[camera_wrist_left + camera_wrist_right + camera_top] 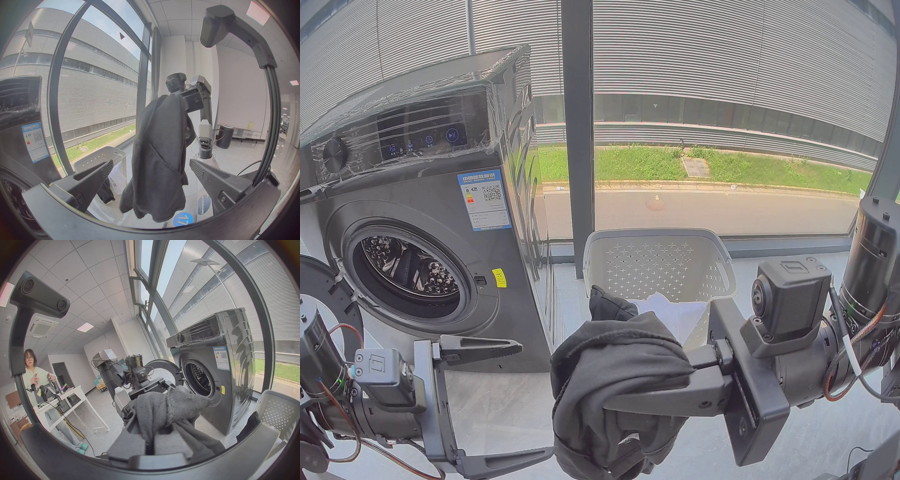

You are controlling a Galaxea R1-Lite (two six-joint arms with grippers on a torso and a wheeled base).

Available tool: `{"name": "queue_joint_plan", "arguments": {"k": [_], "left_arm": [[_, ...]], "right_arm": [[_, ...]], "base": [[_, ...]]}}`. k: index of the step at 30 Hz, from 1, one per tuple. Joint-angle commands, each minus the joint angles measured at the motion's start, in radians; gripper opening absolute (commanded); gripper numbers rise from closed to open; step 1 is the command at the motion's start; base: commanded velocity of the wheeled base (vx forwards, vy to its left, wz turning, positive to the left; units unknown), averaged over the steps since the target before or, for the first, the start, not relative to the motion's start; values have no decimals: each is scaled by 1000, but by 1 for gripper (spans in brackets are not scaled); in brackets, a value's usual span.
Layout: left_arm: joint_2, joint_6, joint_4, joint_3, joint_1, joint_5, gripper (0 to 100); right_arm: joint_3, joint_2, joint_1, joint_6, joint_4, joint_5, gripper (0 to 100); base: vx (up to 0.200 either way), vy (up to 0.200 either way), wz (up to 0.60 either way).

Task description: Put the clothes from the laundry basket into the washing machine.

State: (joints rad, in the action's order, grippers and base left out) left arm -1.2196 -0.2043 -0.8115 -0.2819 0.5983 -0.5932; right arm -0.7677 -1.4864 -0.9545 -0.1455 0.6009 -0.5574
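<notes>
A dark grey garment (615, 390) hangs in the air in front of the white laundry basket (658, 265), with my right gripper (625, 403) shut on it. From the left wrist view the same garment (159, 156) droops below that gripper. In the right wrist view the cloth (170, 410) bunches over the fingers. My left gripper (506, 400) stands open and holds nothing, low in front of the washing machine (434, 206), whose drum opening (407, 267) is uncovered and whose door (164, 371) is swung wide. White cloth (672, 312) and another dark piece (609, 306) lie in the basket.
The washing machine stands at the left against a glass wall, the basket to its right on a pale floor (506, 400). A window post (578, 125) rises between them. Behind me stands a white table (67, 399) with a person beside it.
</notes>
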Motion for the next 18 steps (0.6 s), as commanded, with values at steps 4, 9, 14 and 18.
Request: {"name": "queue_joint_plan", "arguments": {"k": [4,9,14,18], "left_arm": [[-71,0,-8,-16,6,-2,100],[-60,0,-9,-16,6,-2,100],[-58,0,-12,-20,15,-4,100],[-58,0,-12,-23,41,-2,100]], "right_arm": [[-38,-20,-10,-2,0,2,0],[-39,-31,-9,-2,0,17,0],[-55,-37,-7,-2,0,27,0],[-76,-49,-6,-3,0,30,0]], "base": [[0,0,0],[0,0,0],[0,0,0],[0,0,0]]}}
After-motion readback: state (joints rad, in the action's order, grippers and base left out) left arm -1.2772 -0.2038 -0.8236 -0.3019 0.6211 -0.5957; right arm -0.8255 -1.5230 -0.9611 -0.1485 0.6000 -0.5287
